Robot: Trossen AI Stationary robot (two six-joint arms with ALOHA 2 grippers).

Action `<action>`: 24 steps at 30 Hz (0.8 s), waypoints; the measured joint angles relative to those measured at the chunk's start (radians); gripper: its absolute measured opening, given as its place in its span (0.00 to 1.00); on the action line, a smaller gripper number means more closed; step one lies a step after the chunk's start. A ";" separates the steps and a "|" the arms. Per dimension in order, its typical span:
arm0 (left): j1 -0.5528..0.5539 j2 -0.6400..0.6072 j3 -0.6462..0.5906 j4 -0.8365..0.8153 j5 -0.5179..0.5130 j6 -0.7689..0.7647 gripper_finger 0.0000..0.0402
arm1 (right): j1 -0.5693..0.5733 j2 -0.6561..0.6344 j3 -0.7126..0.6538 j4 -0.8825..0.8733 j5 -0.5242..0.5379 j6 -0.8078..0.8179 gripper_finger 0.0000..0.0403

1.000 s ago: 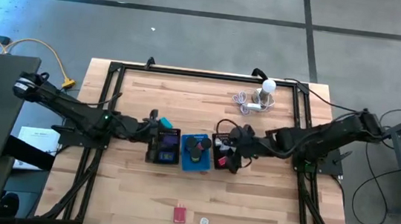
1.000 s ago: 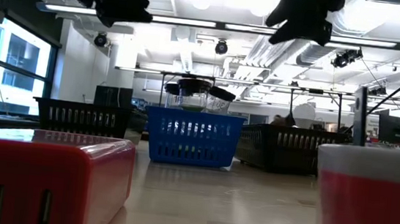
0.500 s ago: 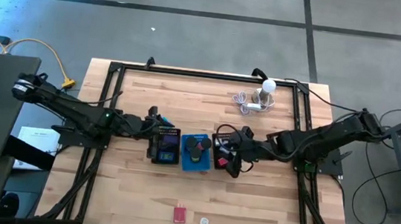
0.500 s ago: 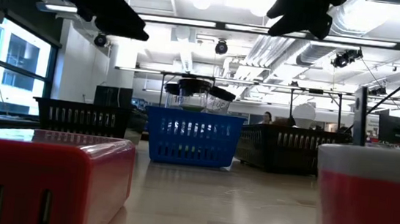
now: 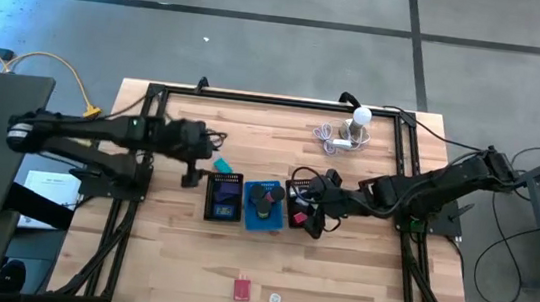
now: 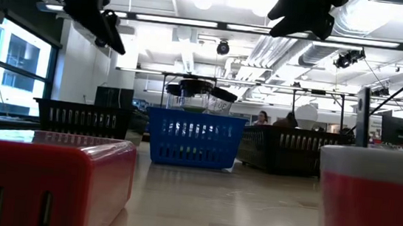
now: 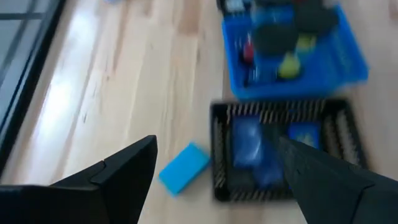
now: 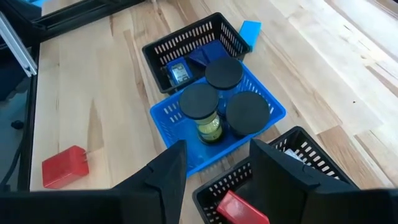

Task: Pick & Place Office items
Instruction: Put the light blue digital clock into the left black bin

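High view shows most office items (image 5: 225,196) already binned, a red block (image 5: 242,289) left at the near edge and a teal block (image 5: 221,166) outside; left gripper (image 5: 190,171) released, right gripper (image 5: 314,219) parted, empty.

Three baskets (image 5: 264,206) side by side mid-bench (image 5: 358,271); block (image 5: 221,166) beside leftmost; bulb (image 5: 360,117) behind; block (image 5: 242,289) at front.

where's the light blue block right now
The light blue block lies on the bare table just outside the left black mesh tray, by its far left corner in the high view.
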 joint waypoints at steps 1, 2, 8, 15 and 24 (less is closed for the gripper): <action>0.037 0.005 0.020 -0.047 0.030 0.071 0.82 | 0.000 0.000 0.000 0.002 0.000 0.000 0.41; 0.075 0.009 0.035 -0.086 0.055 0.137 0.82 | 0.000 0.000 0.000 0.006 0.000 0.000 0.41; 0.268 0.054 0.074 -0.140 0.143 0.468 0.82 | 0.000 0.000 0.000 0.013 0.000 0.000 0.41; 0.408 0.216 0.074 -0.140 0.213 0.601 0.82 | 0.000 0.000 0.000 0.024 0.000 0.000 0.41; 0.441 0.418 0.099 -0.136 0.242 0.722 0.82 | 0.000 0.000 0.000 0.025 0.007 -0.006 0.41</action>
